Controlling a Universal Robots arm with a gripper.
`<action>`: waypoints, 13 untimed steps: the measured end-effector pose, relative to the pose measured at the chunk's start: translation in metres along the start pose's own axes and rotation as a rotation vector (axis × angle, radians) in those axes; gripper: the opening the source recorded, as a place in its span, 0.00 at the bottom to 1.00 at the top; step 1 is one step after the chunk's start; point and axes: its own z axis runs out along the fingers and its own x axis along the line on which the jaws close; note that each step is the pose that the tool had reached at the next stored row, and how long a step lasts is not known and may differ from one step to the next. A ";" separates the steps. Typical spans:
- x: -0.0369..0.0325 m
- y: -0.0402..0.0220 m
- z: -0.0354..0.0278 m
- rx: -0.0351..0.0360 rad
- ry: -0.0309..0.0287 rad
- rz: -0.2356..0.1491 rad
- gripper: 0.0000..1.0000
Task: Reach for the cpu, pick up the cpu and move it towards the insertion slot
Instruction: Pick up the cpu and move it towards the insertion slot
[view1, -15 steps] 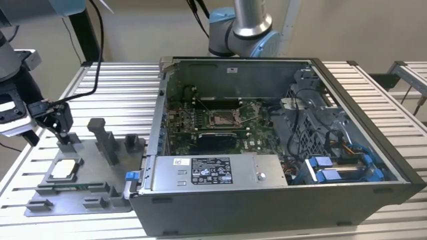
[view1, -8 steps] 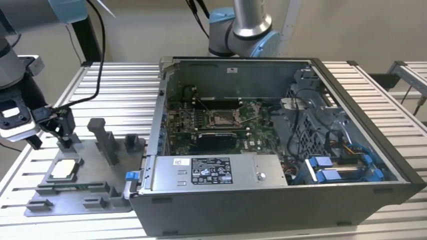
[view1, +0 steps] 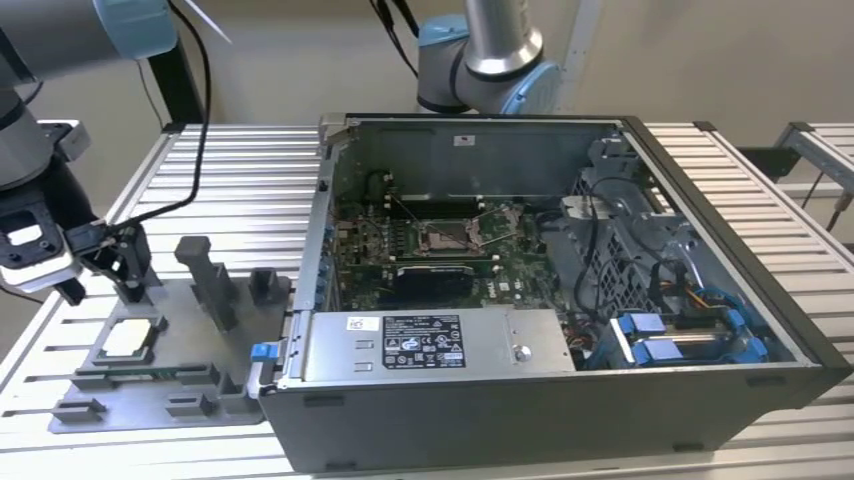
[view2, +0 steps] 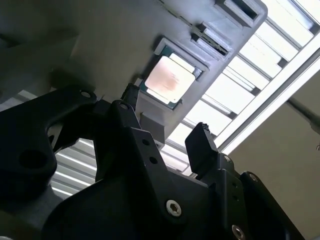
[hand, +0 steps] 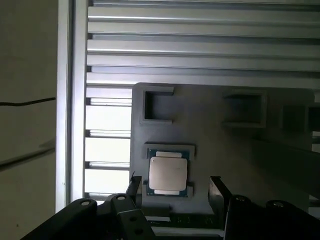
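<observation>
Grey plastic tray (view1: 127, 400) sits on a slatted metal desk (view1: 227, 190), toward the exterior view's left of an open computer case (view1: 561, 420). A small square chip (view1: 127, 337), pale silver on top, lies flat in a shallow pocket of the tray. The robot arm's black fingers (hand: 219, 192) hang close above it, spread wide. In both wrist views one sits to each side of the chip, not touching it. Inside the case, the metal-framed socket (view1: 447, 237) sits on a green board (view1: 358, 262), well apart from the chip.
</observation>
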 end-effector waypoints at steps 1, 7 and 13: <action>0.0001 -0.0002 0.0012 0.0001 0.0000 0.001 1.00; 0.0005 -0.0038 0.0080 0.0000 -0.0003 0.010 1.00; 0.0016 -0.0050 0.0181 0.0000 -0.0008 0.016 1.00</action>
